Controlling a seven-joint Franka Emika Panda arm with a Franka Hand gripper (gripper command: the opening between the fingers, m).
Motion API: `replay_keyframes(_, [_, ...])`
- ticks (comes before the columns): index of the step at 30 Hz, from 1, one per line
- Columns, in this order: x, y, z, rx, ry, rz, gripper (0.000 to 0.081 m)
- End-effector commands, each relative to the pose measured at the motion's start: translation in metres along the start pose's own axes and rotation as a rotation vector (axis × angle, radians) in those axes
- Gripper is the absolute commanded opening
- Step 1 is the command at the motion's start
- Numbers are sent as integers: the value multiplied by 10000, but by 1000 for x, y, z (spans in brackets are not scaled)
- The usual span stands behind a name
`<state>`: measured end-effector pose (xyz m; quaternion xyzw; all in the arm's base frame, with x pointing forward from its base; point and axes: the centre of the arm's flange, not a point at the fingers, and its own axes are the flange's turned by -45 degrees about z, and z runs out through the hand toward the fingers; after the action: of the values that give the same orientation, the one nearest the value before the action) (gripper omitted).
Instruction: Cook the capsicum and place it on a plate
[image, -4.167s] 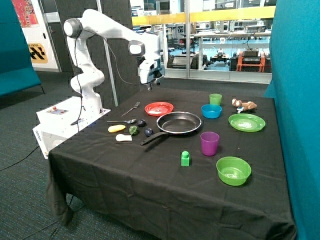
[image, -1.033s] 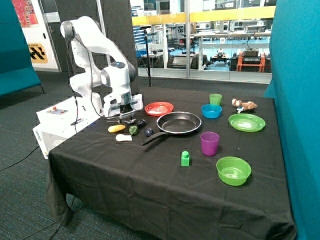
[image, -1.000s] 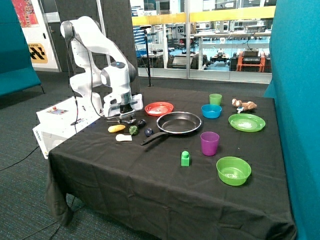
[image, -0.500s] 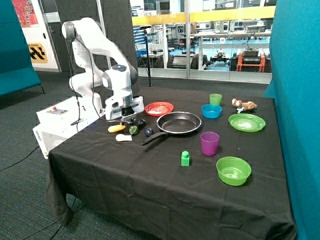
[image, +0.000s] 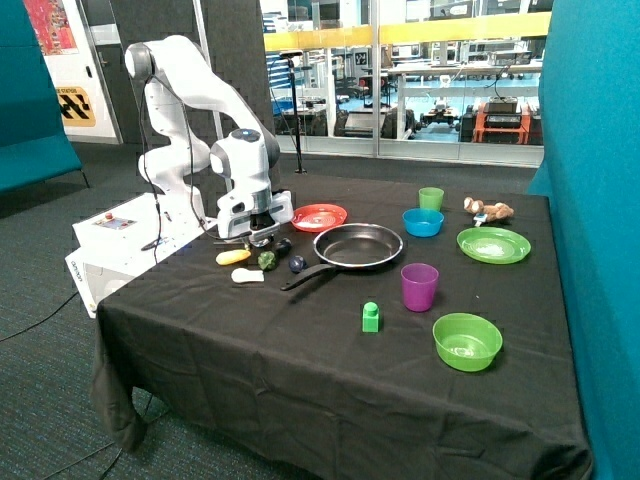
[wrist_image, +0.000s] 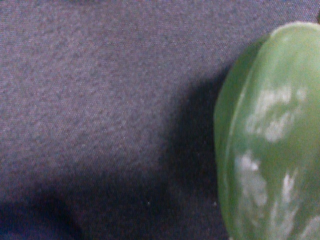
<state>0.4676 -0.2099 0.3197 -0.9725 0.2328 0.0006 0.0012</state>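
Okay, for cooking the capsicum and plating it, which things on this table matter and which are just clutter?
Matter: capsicum, frying pan, red plate, gripper low over the capsicum.
Clutter: green plate, green bowl, purple cup, blue bowl, green block.

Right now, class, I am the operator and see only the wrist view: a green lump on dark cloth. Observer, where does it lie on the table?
Observer: The capsicum lies on the black tablecloth between a yellow toy piece and a dark purple-blue piece, near the handle of the frying pan.
Operator: Is anything in the pan?
Observer: No, the frying pan is empty.
Operator: And the plate?
Observer: The red-orange plate sits empty just behind the pan. The tool hangs low over the table, just behind the capsicum.
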Motion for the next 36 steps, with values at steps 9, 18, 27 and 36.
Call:
replay_keyframes(9, [5, 2, 5, -21, 18, 124, 728])
replay_keyframes(18, [16, 0, 17, -21, 18, 90, 768])
replay_keyframes(27, [23, -12, 23, -21, 18, -32, 808])
replay_keyframes(36, [19, -3, 33, -21, 18, 52, 733])
